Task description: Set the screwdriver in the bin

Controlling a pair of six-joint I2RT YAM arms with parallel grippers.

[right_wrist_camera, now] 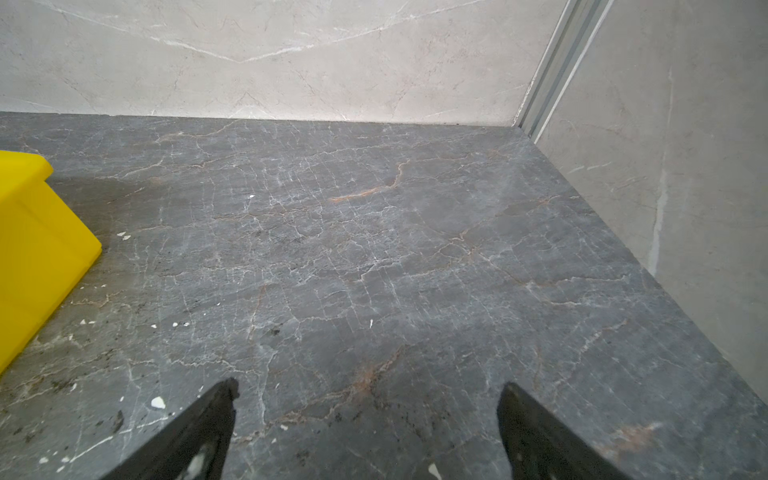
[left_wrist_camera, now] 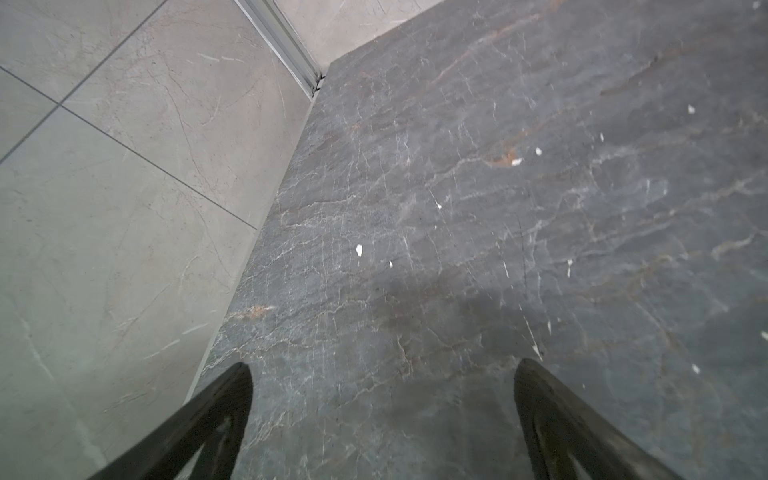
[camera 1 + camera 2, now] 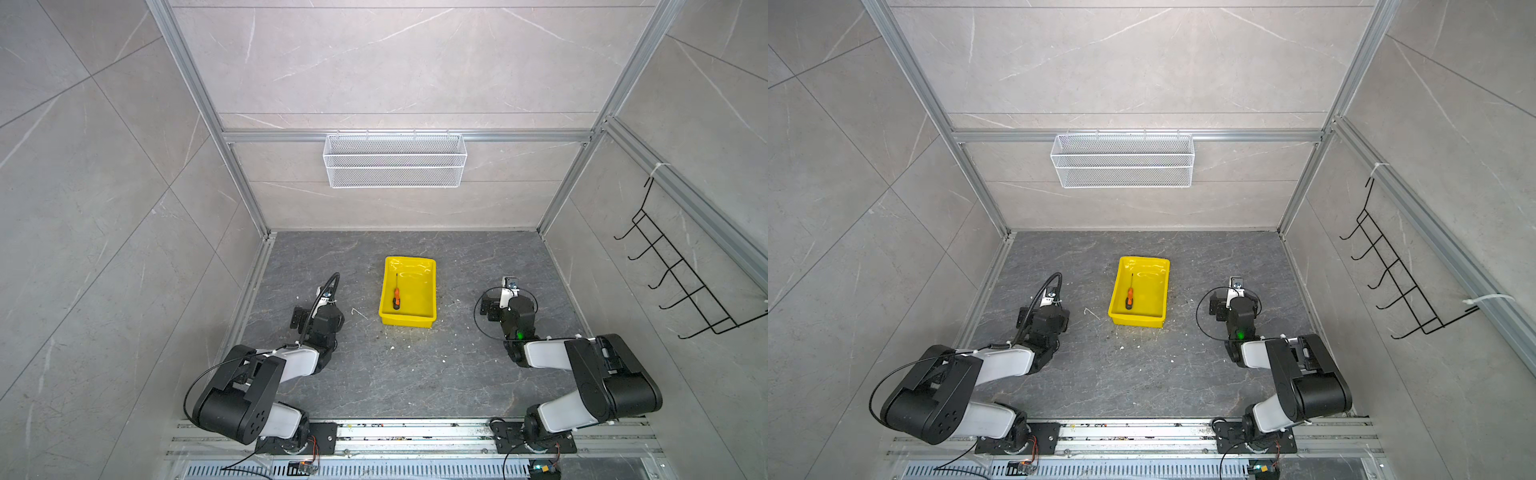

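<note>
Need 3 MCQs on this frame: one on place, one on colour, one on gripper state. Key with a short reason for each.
1. The screwdriver lies:
A. inside the bin
B. outside it, beside its near wall
C. across its rim

2. The bin is:
A. white
B. yellow
C. blue

3. The left gripper and right gripper are:
A. both shut
B. both open, holding nothing
C. left open, right shut on the screwdriver

Key:
1 A, both top views show it lying flat on the bin's floor.
2 B, it shows bright yellow in both top views and in the right wrist view.
3 B, each wrist view shows the jaws wide apart with only tabletop between them.
</note>
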